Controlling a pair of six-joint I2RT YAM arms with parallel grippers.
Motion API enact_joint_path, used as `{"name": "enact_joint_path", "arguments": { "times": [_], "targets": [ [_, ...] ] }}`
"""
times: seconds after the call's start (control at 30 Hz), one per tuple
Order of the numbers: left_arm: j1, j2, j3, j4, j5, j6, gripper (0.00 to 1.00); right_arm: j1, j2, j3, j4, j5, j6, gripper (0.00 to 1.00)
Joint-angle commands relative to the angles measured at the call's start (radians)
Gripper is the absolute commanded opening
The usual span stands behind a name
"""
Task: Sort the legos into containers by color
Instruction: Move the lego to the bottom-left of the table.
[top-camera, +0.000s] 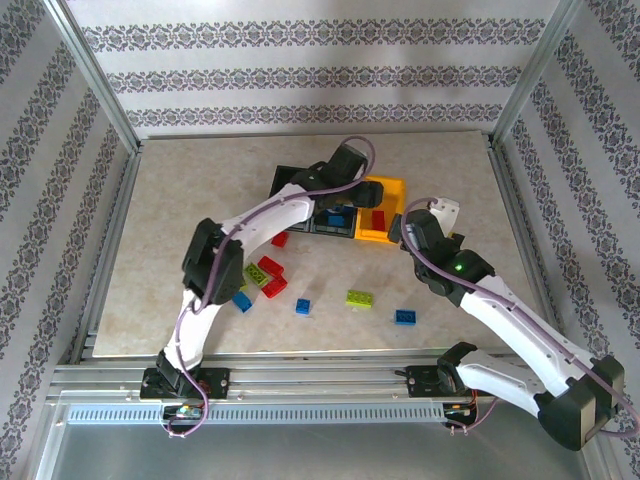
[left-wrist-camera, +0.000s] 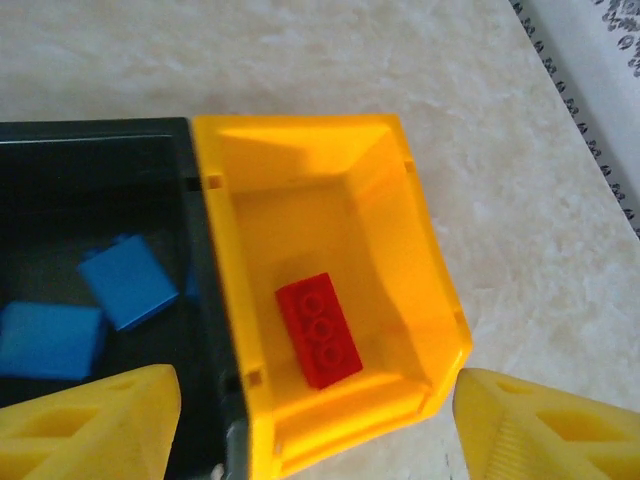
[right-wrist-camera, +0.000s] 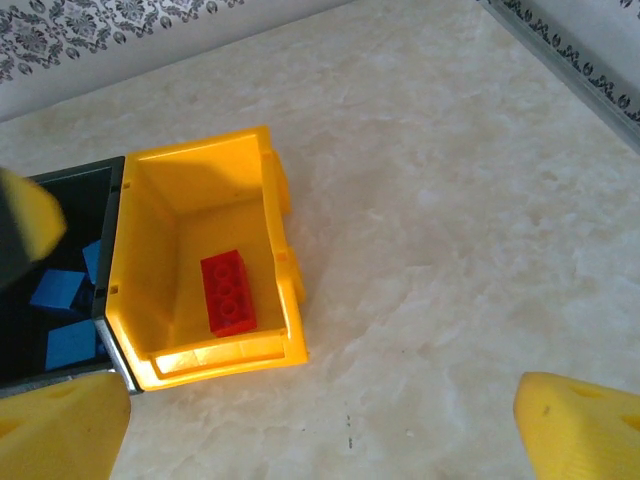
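Top external: beige marble-look tabletop (top-camera: 200, 180) w/ loose legos (top-camera: 359, 297), striped wallpaper (top-camera: 320, 75), alu frame (top-camera: 93, 75).

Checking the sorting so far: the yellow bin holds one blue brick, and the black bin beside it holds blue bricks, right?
No. The brick in the yellow bin is red, not blue, as the left wrist view shows. The black bin beside it does hold blue bricks.

Black bin (left-wrist-camera: 90, 170) partly beyond left edge
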Motion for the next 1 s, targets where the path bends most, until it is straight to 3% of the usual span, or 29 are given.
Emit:
{"name": "enact_joint_path", "arguments": {
  "times": [0.0, 0.23, 0.5, 0.73, 0.97],
  "targets": [
    [-0.002, -0.156, -0.138, 0.113, -0.110, 0.005, 0.76, -0.009, 0.009, -0.017, -0.006, -0.018, 0.028, 0.98],
    [0.039, -0.424, -0.504, 0.166, -0.231, -0.044, 0.88, 0.007, 0.032, -0.030, -0.031, -0.051, 0.063, 0.98],
    [0.112, -0.672, -0.776, -0.037, -0.351, -0.138, 0.99, 0.038, 0.067, -0.042, -0.052, -0.080, 0.099, 0.98],
    [0.178, -0.810, -0.904, -0.262, -0.350, -0.292, 1.00, 0.078, 0.135, -0.026, -0.056, -0.111, 0.124, 0.98],
    [0.266, -0.881, -1.043, -0.340, -0.227, -0.335, 0.97, 0.113, 0.214, -0.017, -0.052, -0.145, 0.171, 0.98]
  ]
}}
